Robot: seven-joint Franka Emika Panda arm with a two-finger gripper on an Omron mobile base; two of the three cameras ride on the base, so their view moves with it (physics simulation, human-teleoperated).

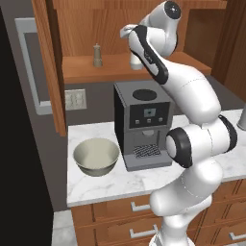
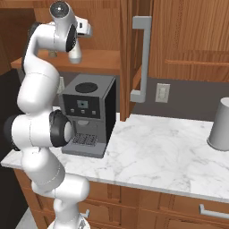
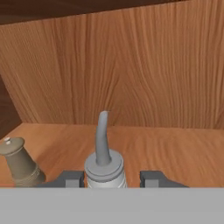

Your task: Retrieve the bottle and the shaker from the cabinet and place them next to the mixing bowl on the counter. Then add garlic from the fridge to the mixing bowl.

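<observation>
From the left base view the white arm reaches up into the open cabinet, its hand down at the wooden shelf where the white bottle stands, mostly hidden behind the wrist. The brown shaker stands upright on the same shelf, well off to the left of the hand and apart from it. Below, on the marble desk, the mixing bowl sits just left of a dark coffee machine, not touching it, and the cabinet door hangs open at the left. In the right base view the arm rises at the left, the bottle peeking out pale under the hand at the shelf edge, with the coffee machine directly beneath on the desk and a grey cylindrical container far off at the right edge. Looking along the hand, the gripper is still open around the bottle, one dark fingertip at each side of its rounded body while the thin neck curves up between them. The shaker stands to the left on the shelf, clear of the fingers, with the cabinet's wooden back wall behind.
</observation>
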